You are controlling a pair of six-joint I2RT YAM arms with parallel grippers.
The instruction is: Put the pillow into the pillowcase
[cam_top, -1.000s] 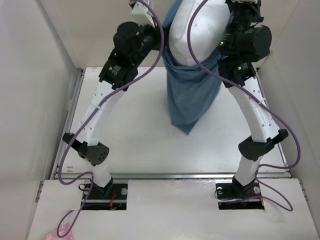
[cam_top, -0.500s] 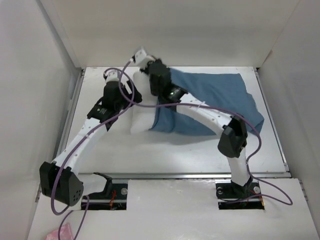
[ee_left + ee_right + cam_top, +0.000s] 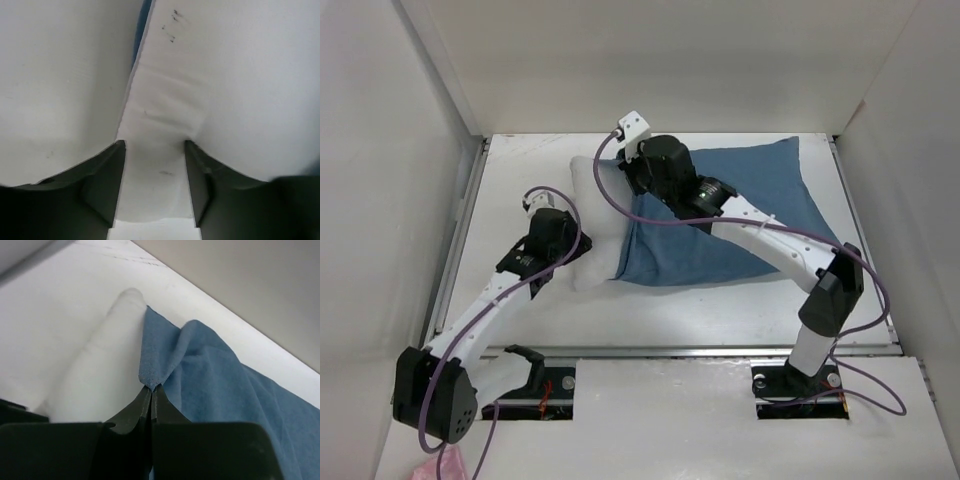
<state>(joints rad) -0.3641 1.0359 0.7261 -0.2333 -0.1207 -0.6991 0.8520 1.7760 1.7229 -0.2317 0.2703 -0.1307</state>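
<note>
The blue pillowcase (image 3: 740,215) lies flat across the back right of the table, with the white pillow (image 3: 590,240) at its left end. Most of the pillow sticks out of the opening. My left gripper (image 3: 570,250) is at the near corner of that bare part. In the left wrist view its fingers (image 3: 112,175) are closing on a fold of the pillow (image 3: 165,100), with a sliver of the pillowcase (image 3: 141,25) beyond. My right gripper (image 3: 625,180) is shut on the hem of the pillowcase (image 3: 225,390) at the opening, beside the pillow (image 3: 100,375).
White walls enclose the table (image 3: 670,310) on the left, back and right. A metal rail (image 3: 670,350) runs along its near edge. Purple cables trail from both arms.
The pillow and pillowcase, held up high a second ago, now lie on the table. My left gripper has moved to the pillow's near corner. My right gripper now pinches the hem.
</note>
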